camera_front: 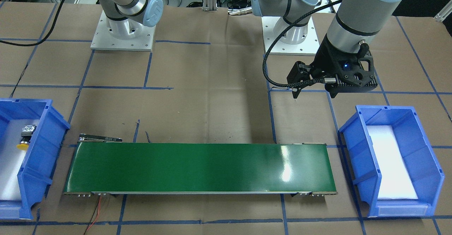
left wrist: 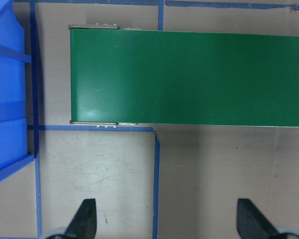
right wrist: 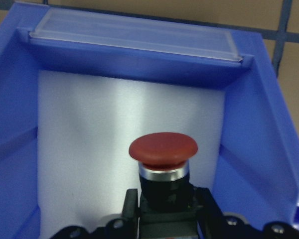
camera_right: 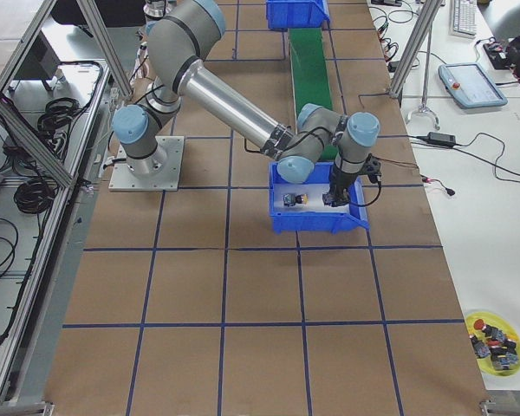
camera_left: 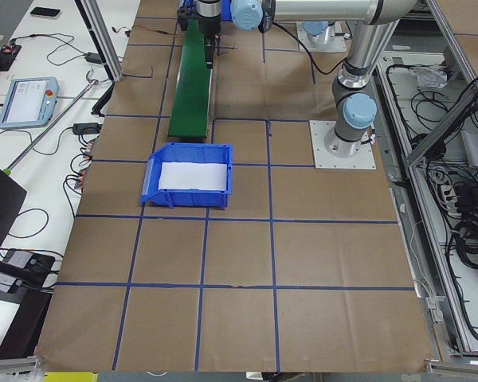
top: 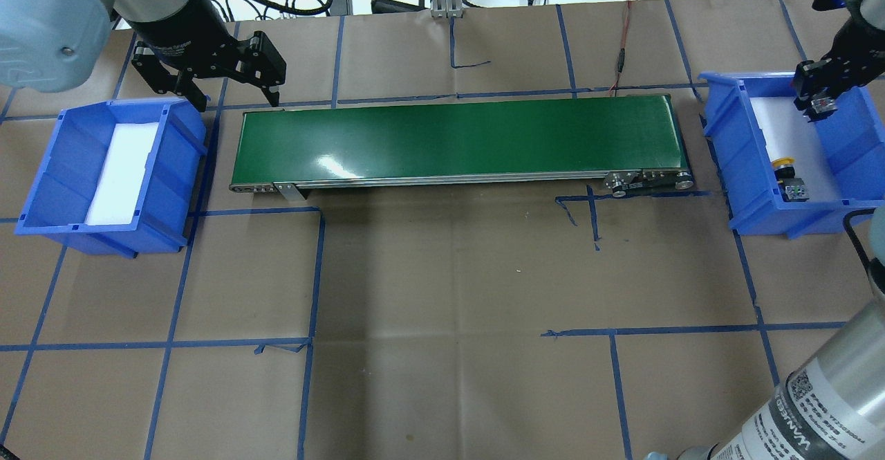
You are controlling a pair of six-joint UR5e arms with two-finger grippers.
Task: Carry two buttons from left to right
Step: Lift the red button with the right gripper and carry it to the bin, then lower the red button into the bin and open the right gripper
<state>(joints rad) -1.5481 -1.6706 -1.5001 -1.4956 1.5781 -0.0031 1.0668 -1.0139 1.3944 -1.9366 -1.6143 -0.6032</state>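
My right gripper (right wrist: 164, 206) is shut on the red button (right wrist: 163, 148) and holds it, cap forward, inside the right blue bin (right wrist: 249, 144) above its white foam floor. In the overhead view this gripper (top: 823, 104) hangs over the far end of that bin (top: 719, 128). The yellow button (top: 784, 165) lies on its side on the foam at the bin's near end; it also shows in the front-facing view (camera_front: 23, 144). My left gripper (top: 207, 93) is open and empty, above the table by the conveyor's left end; its fingers (left wrist: 84, 219) stand wide apart.
A green conveyor belt (top: 456, 138) runs between the two bins. The left blue bin (top: 176, 142) holds only white foam. Blue tape lines cross the brown table. A yellow dish of spare parts (camera_right: 492, 340) sits at the table's far corner.
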